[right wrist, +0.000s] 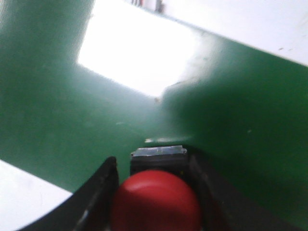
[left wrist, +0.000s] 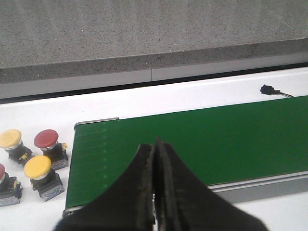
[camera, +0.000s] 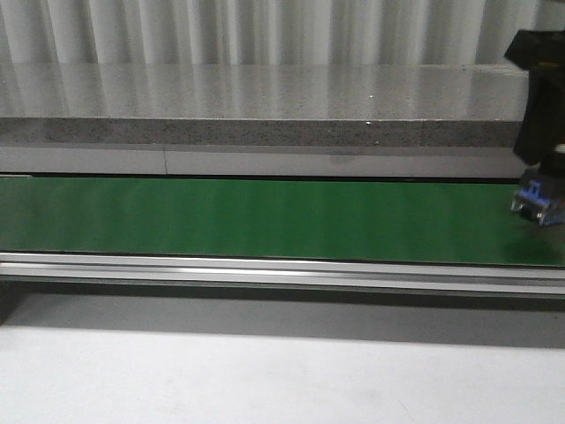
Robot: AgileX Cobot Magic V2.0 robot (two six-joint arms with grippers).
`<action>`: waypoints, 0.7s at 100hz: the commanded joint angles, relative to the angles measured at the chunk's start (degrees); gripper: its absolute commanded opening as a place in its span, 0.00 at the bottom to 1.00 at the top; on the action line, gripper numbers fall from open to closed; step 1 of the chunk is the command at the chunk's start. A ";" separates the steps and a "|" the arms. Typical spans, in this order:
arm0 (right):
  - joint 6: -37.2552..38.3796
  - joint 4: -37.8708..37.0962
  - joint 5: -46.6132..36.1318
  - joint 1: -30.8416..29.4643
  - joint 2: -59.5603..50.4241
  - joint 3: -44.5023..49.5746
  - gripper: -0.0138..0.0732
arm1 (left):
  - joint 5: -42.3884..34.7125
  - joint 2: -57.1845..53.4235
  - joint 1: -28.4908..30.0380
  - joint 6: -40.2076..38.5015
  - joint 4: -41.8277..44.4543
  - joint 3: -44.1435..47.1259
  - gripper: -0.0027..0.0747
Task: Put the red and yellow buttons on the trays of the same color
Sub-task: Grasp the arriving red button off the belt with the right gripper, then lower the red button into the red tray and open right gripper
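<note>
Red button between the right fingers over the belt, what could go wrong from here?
1. The red button sits between the right gripper fingers by its cap only; it could slip or twist when lifted.
2. It hangs at the far right edge of the green belt; dropped there, it might roll off.
3. No trays show in any view, so placement can't be checked.

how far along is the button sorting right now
Nothing looks finished: no tray shows in any view. In hand: the right gripper is closed around a red mushroom-head push button over the green conveyor belt. Left: the left gripper is shut and empty, and two yellow-capped buttons plus more red-capped buttons wait beside the belt's end.
</note>
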 commanded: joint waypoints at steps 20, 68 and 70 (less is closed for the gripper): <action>0.33 0.82 -4.62 -13.76 -2.21 -10.93 0.30 | -4.22 0.32 -0.44 0.03 -0.87 -1.70 0.01; 4.34 0.82 -6.11 -27.67 11.57 -24.07 0.30 | -4.22 0.32 -0.44 0.03 -0.87 -1.70 0.01; 4.34 0.82 -6.39 -27.83 12.20 -24.24 0.30 | -4.22 0.32 -0.44 0.03 -0.87 -1.70 0.01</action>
